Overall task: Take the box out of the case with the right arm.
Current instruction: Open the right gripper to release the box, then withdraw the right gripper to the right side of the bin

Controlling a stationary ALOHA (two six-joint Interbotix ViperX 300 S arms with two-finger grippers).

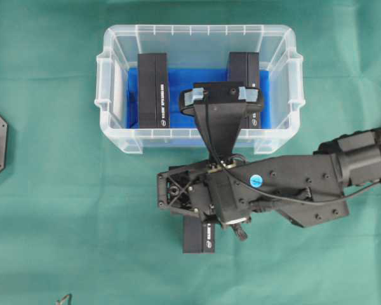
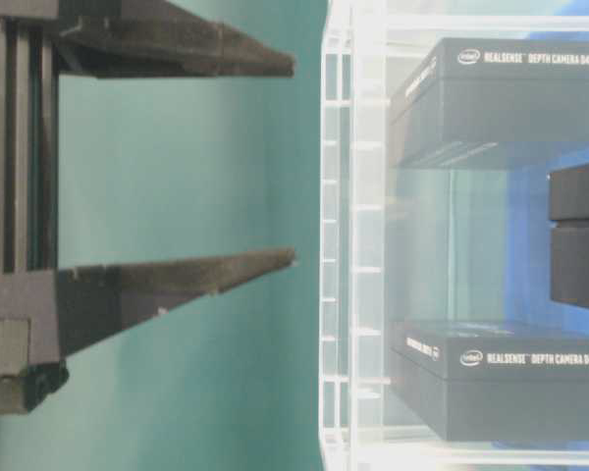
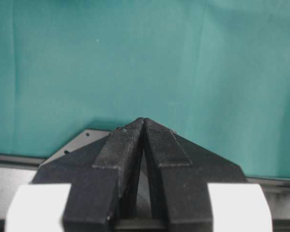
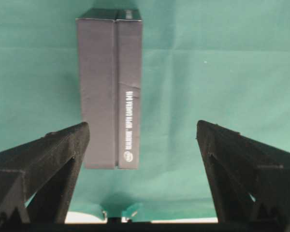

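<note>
**Box out on the cloth, claw released**

I see the right gripper (image 4: 142,140) spread wide, grasping nothing; the box (image 4: 111,87) lies on the green cloth (image 1: 51,222), outside the case (image 1: 114,136) near its front rim. Left gripper (image 3: 144,126) is clenched, empty.

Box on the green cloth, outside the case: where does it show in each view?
Overhead exterior: the box is at bottom centre, partly under the right arm, below the case.
Table-level exterior: at the right edge, middle, partly cut off.
Left wrist: not in it.
Right wrist: upper left of centre, beyond the open jaws.
Shared landmark: the green cloth, seen in every view.
</note>
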